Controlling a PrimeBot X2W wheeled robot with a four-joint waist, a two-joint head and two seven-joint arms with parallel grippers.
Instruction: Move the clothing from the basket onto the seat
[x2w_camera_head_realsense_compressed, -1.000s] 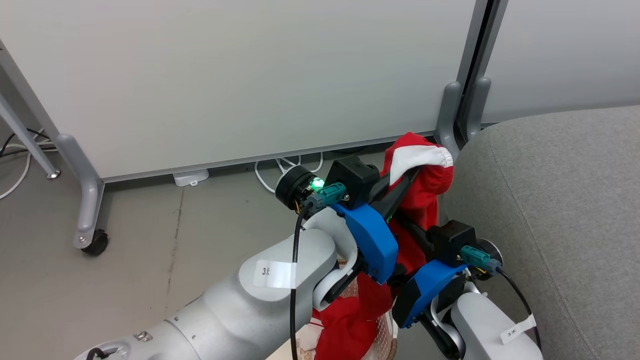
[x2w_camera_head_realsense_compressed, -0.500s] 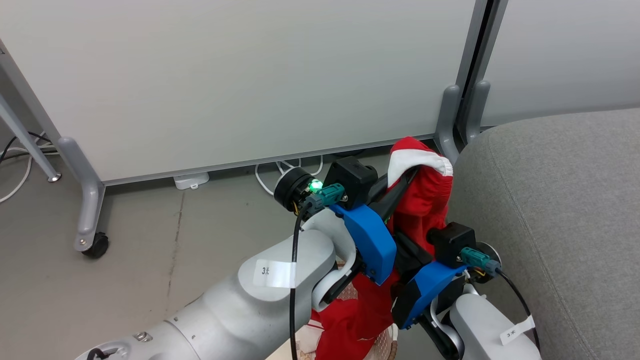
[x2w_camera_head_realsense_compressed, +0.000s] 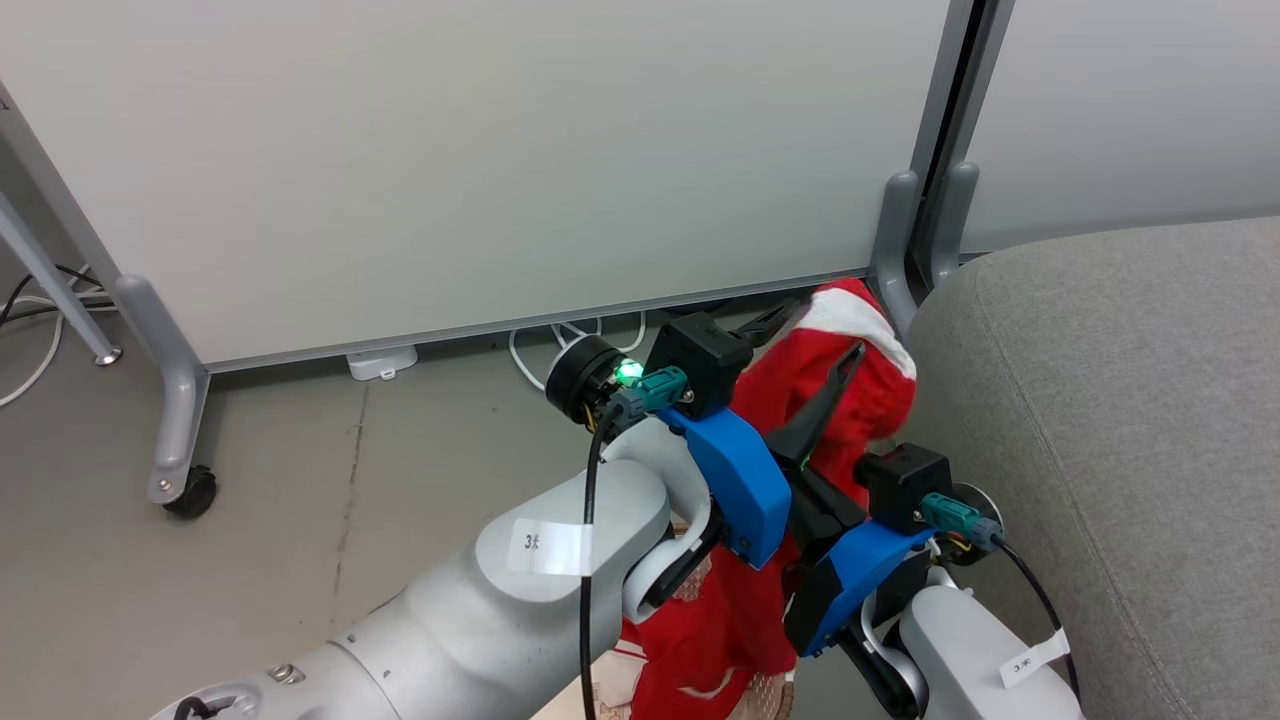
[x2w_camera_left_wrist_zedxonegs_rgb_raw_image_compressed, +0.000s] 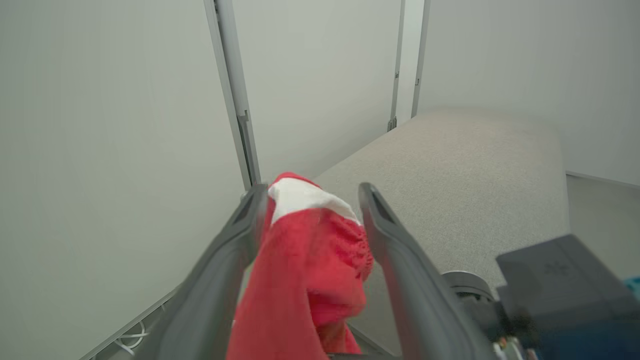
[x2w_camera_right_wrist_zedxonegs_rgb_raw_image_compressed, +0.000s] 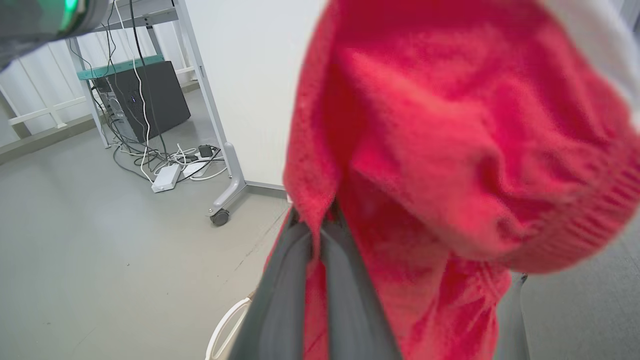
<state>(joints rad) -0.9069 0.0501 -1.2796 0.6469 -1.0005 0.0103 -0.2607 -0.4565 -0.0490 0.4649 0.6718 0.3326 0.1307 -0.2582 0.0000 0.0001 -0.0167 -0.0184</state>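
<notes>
**Garment up, not yet over the seat**

A grey floor and white panels on castor legs back the scene. In the head view the seat takes the 3 o'clock side. A sliver of the basket shows at 6 o'clock, under the arms.

The clothing hangs between the two arms, just right of centre. Its white-trimmed top is at 1 o'clock, beside the seat's rounded edge, and its tail trails down toward the basket.

The left gripper is spread. In its wrist view the cloth lies loose between the fingers, draped and not pinched. The right gripper is pressed together on a fold of the red fabric and appears to carry the load.

The step in hand looks like a handover from the left gripper to the right. The next move likely calls for swinging toward 3 o'clock and lifting enough that the tail clears the rim. The right gripper should let go only once the cloth is over the cushion.
</notes>
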